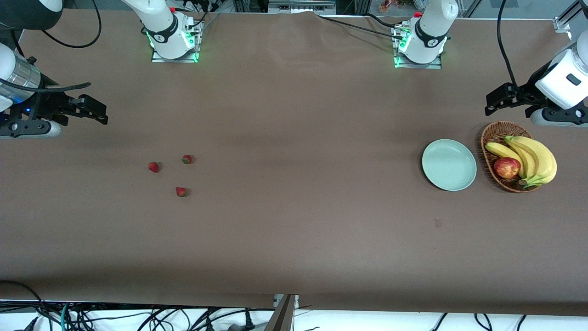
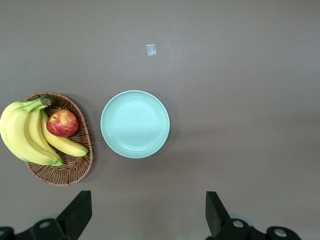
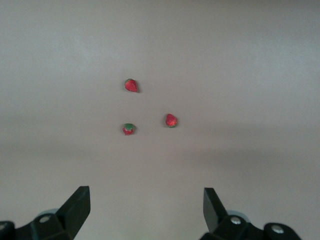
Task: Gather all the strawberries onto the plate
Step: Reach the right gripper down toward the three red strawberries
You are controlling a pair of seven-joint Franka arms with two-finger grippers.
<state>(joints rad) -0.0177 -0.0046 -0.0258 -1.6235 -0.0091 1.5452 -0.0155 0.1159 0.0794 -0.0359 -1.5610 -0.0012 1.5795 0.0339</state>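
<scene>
While strawberries [image 1: 181, 191] lie apart, plate [image 1: 449, 164] sits empty.

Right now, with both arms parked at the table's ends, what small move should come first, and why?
Probably lower the open right gripper toward the strawberries: all three lie loose on the table at its end, none is on the plate, and nothing is held. The open left gripper waits near the plate and basket.

Three strawberries [image 1: 153, 167] [image 1: 187, 159] [image 1: 181, 191] well apart from the plate [image 1: 449, 164]
</scene>
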